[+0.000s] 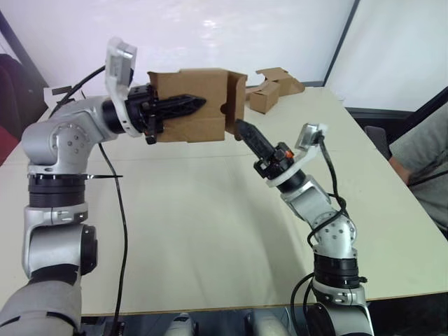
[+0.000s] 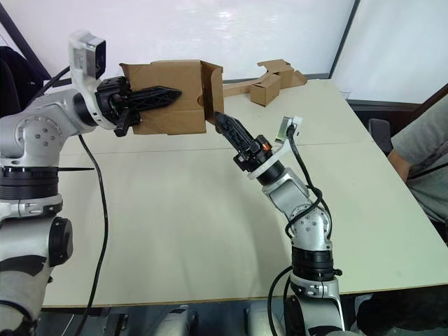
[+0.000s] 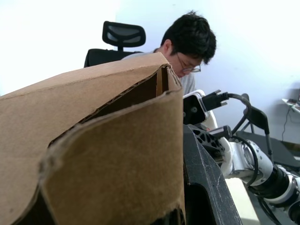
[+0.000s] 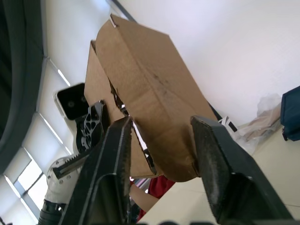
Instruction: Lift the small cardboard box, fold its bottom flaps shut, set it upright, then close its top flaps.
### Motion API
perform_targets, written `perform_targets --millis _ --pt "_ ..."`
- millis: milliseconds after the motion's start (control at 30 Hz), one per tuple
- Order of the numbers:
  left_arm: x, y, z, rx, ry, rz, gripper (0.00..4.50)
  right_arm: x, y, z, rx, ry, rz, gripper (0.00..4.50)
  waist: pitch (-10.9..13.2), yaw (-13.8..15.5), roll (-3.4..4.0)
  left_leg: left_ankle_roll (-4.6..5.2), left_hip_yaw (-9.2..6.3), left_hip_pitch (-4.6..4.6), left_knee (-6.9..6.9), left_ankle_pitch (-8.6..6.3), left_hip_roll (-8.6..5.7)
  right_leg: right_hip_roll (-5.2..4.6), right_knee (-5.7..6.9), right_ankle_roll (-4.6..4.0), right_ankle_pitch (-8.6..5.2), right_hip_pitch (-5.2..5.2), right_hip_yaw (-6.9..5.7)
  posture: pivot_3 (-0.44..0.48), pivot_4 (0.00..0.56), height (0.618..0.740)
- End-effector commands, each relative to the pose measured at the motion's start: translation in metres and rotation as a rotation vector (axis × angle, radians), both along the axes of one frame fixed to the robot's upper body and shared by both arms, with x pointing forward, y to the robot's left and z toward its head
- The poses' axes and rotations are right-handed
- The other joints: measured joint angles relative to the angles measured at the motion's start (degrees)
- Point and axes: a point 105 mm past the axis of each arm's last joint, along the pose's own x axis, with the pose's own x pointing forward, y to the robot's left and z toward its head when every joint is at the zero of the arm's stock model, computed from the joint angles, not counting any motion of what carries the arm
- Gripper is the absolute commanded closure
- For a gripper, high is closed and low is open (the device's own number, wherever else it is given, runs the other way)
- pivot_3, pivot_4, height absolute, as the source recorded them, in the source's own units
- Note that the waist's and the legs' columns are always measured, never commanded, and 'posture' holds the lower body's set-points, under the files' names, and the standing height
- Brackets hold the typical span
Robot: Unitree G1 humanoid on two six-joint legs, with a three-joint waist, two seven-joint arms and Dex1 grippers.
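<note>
The small cardboard box [image 1: 199,122] hangs in the air over the back left of the table, lying on its side. My left gripper [image 1: 199,105] is shut on its wall, one black finger [image 3: 201,178] lying flat along the outside of the front face. The flaps [image 1: 236,98] at the box's right end are folded partly across the opening, one with a notched edge; I cannot tell whether they are bottom flaps or top flaps. My right gripper [image 1: 243,131] is open, its tips just below the box's lower right corner [image 4: 154,108]; whether they touch is unclear.
The pale table [image 1: 210,231] stretches below both arms. Other brown cardboard pieces [image 1: 276,87] lie at its back edge. A person [image 1: 427,154] sits past the table's right side, with an office chair [image 3: 123,35] behind.
</note>
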Motion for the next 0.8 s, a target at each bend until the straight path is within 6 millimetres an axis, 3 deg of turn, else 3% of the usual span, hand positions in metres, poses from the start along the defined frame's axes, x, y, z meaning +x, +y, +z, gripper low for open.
perform_targets --millis 33,233,367,800 --pt "-0.0041 0.0036 0.0117 -0.022 -0.055 0.007 4.5 -0.0045 0.0016 0.0069 0.026 -0.021 0.016 2.5 0.0 -0.01 0.0 0.0 0.0 0.0 0.0 0.0 0.0 0.0 0.0 0.0 0.0 0.0 0.0 0.0 0.15 0.74" --pt "-0.0043 0.0033 0.0115 -0.022 -0.054 0.003 4.5 -0.0029 0.0003 0.0074 0.055 -0.008 0.011 2.5 0.0 0.03 0.0 0.0 0.0 0.0 0.0 0.0 0.0 0.0 0.0 0.0 0.0 0.0 0.0 0.0 0.15 0.74" --pt "-0.0051 0.0019 0.0118 -0.022 -0.054 -0.004 4.5 -0.002 0.0004 0.0077 0.062 -0.004 0.009 3.73 0.0 0.01 0.0 0.0 0.0 0.0 0.0 0.0 0.0 0.0 0.0 0.0 0.0 0.0 0.0 0.0 0.15 0.74" --pt "-0.0029 -0.0016 0.0081 -0.019 -0.049 -0.012 4.5 0.0002 0.004 0.0121 0.06 -0.011 -0.021 3.73 0.0 0.0 0.0 0.0 0.0 0.0 0.0 0.0 0.0 0.0 0.0 0.0 0.0 0.0 0.0 0.0 0.15 0.74"
